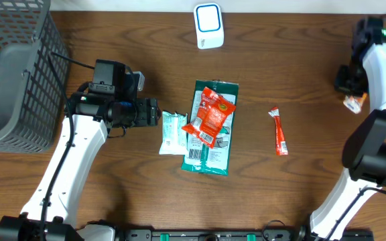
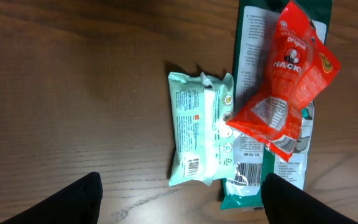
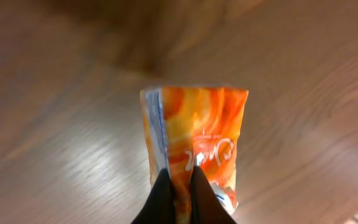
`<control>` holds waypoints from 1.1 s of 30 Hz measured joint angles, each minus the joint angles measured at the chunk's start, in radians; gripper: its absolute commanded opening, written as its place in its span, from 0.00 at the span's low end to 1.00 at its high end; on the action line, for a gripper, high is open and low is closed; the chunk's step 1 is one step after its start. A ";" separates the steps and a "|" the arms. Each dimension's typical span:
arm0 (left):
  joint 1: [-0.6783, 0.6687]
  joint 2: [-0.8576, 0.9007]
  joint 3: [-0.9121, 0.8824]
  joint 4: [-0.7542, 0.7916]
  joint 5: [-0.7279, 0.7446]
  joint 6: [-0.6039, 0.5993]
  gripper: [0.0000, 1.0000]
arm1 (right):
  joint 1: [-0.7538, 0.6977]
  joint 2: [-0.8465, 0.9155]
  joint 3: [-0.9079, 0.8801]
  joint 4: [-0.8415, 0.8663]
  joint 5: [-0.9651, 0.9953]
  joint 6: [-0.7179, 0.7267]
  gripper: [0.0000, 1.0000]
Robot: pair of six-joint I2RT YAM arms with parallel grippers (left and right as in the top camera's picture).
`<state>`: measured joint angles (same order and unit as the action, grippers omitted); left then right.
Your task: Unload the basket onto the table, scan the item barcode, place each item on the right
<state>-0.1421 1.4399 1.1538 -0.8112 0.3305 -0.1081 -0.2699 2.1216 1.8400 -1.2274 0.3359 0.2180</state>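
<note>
Two arms noted, one loaded. Right gripper (image 3: 180, 182) was clenched on the orange packet (image 3: 197, 124), pinching only a narrow bit of its edge, with most of the packet standing free beyond the fingertips. Left gripper (image 2: 182, 182) hung with jaws spread wide and nothing between them, the mint packet (image 2: 201, 134) lying just ahead of its fingertips.

Risks as judged:
- Thin pinch. With so little film in the jaws, a quick swing toward the scanner (image 1: 208, 25) could let the packet twist or slide out. The scanner sat well apart from the right gripper, so the carry would be long.
- Barcode not located. The face toward the wrist camera showed only orange print and script, and no bars could be made out. If the code lay on the far face or under the fingers, the packet could reach the scanner wrong side on and fail to read.
- Creased, glossy film might glare or bend the code.
- Left side: the red snack bag (image 2: 288, 87) overlapped the far edge of the mint packet and lay across the green pack (image 2: 250, 62). Closing there could drag neighbours along or catch two at once
</note>
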 measured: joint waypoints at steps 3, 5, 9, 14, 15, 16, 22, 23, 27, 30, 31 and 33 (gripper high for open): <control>0.000 0.000 0.000 0.000 0.000 0.000 0.82 | -0.048 0.002 -0.083 0.073 0.010 0.011 0.77; 0.000 0.000 0.000 0.000 0.000 0.000 0.82 | -0.077 0.004 -0.113 0.087 0.013 0.014 0.99; 0.000 0.000 0.000 0.000 0.000 0.000 0.82 | -0.105 0.004 -0.120 0.079 0.007 0.013 0.99; 0.000 0.000 0.000 0.000 0.000 0.000 0.82 | -0.100 0.014 -0.006 -0.105 -0.046 0.008 0.99; 0.000 0.000 0.000 0.000 0.000 0.000 0.82 | -0.097 0.015 0.036 -0.143 -0.077 0.005 0.99; 0.000 0.000 0.000 0.000 0.000 0.000 0.82 | -0.094 0.015 0.086 -0.182 -0.124 -0.006 0.99; 0.000 0.000 0.000 0.000 0.000 0.000 0.82 | -0.061 0.002 0.220 -0.315 -0.466 -0.147 0.77; 0.000 0.000 0.000 0.000 0.000 0.000 0.82 | -0.052 0.002 0.218 -0.319 -0.507 -0.166 0.74; 0.000 0.000 0.000 0.000 0.000 0.000 0.82 | 0.015 0.002 0.159 -0.306 -0.599 -0.212 0.57; 0.000 0.000 0.000 0.000 0.000 0.000 0.82 | 0.085 0.002 0.072 -0.272 -0.614 -0.229 0.37; 0.000 0.000 0.000 0.000 0.000 0.000 0.82 | 0.109 0.002 0.040 -0.250 -0.613 -0.232 0.33; 0.000 0.000 0.000 0.000 0.000 0.000 0.82 | 0.156 0.003 -0.026 -0.211 -0.605 -0.241 0.22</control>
<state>-0.1421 1.4399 1.1538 -0.8116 0.3305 -0.1081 -0.1139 2.1242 1.8141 -1.4380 -0.2691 -0.0227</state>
